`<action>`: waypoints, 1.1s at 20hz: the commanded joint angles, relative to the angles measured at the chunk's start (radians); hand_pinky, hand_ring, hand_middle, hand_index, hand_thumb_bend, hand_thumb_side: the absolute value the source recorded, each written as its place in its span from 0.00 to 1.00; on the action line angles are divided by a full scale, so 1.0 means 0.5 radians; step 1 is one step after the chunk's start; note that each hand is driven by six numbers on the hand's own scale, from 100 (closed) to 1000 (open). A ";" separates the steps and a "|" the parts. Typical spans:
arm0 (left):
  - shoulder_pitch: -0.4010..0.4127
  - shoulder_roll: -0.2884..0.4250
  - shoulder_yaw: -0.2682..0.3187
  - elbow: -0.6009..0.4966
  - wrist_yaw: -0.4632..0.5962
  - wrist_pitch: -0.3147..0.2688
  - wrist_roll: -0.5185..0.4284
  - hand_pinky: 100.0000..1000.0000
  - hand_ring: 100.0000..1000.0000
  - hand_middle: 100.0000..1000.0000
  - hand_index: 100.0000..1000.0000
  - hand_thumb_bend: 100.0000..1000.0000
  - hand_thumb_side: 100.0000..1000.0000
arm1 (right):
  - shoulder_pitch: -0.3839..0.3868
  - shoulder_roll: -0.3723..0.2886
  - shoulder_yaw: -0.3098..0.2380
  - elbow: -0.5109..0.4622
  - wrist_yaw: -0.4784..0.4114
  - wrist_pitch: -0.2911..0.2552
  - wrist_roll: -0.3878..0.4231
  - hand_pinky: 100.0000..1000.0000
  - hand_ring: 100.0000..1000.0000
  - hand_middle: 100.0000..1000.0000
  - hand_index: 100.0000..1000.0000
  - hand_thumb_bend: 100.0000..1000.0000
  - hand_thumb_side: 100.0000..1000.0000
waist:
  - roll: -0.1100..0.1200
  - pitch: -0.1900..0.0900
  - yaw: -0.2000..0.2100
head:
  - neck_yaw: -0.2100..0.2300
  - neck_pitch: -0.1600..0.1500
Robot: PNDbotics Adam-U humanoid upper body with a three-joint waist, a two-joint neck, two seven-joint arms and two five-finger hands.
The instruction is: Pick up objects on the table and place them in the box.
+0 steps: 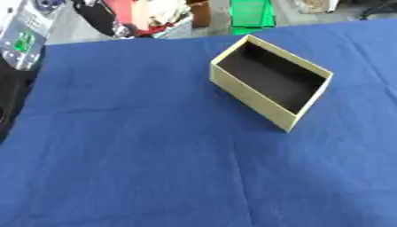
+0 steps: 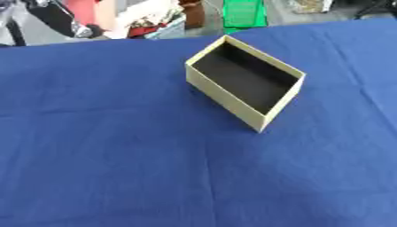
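A pale yellow rectangular box (image 1: 250,98) stands open on the blue tablecloth (image 1: 139,155), right of centre and turned at an angle. Its inside is dark, and nothing shows in it. No loose objects show on the cloth. My left hand appears at the top left of both views.
Beyond the table's far edge lies clutter: a green item (image 1: 251,15) and red and white things (image 1: 143,15). A black shape (image 1: 9,95) borders the cloth's left edge.
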 commanded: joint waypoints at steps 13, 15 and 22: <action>-0.121 -0.324 -0.061 0.099 0.310 0.239 0.616 0.25 0.20 0.34 0.52 0.00 0.00 | -0.215 0.029 -0.004 -0.028 -0.055 -0.064 -0.039 0.83 0.81 0.85 0.85 0.00 1.00 | 0.053 0.037 -0.199 | 0.183 -0.087; -0.129 -0.342 -0.062 0.131 0.319 0.239 0.683 0.25 0.20 0.34 0.52 0.00 0.00 | -0.234 0.037 -0.002 -0.028 -0.059 -0.070 -0.046 0.83 0.81 0.85 0.85 0.00 1.00 | 0.061 0.052 -0.231 | 0.206 -0.096; -0.123 -0.404 -0.064 0.319 0.248 0.192 0.778 0.30 0.25 0.39 0.58 0.02 0.00 | -0.268 0.058 0.000 -0.028 -0.067 -0.082 -0.053 0.83 0.81 0.85 0.85 0.00 1.00 | 0.082 0.090 -0.304 | 0.249 -0.123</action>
